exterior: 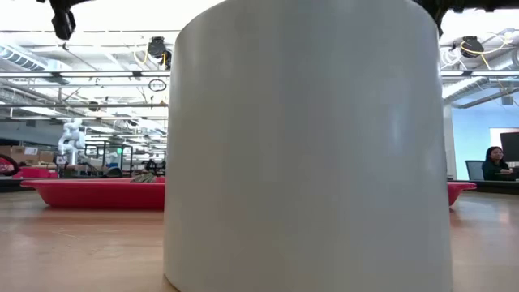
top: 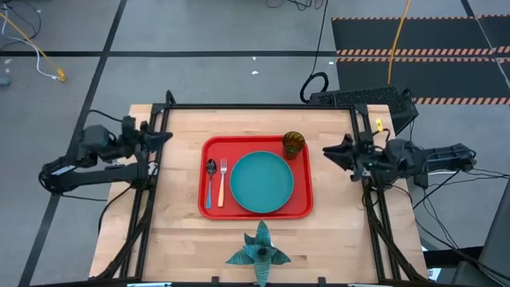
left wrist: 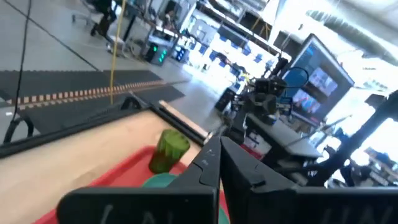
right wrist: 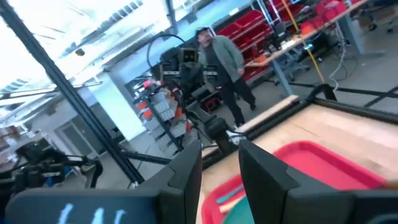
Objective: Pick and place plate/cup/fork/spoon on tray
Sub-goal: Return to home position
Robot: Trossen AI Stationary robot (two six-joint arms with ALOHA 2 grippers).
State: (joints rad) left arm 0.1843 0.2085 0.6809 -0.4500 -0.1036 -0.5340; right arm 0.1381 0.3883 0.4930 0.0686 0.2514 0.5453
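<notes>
Starting at the jaws: your left gripper (top: 163, 137) hangs over the table's (top: 175, 239) left edge with its fingers (left wrist: 249, 180) drawn to a thin slit and nothing between them. Your right gripper (top: 331, 151) sits over the right edge, parted a little and also empty. Both are well clear of the tray (top: 239, 144), which lies mid-table.

All four pieces are on it. The spoon (top: 210, 179) and fork (top: 222, 182) lie side by side along its left part. Their long axes run near to far, with bowl and tines at the far end and the handles pointing near. The plate (top: 261, 182) fills the middle and right. The cup (top: 294, 144) stands upright in the far right corner, just beside the plate's rim.

If you need to regrip anything, I'd judge the cutlery stiff, thin and lying flat, so pinch across the handle near mid-length. The plate looks rigid and slick; take it by the rim at an exposed edge. The cup looks light and easy to tip, so close across its wall low down. A teal star (top: 259, 251) sits near of the tray; leave it alone.
</notes>
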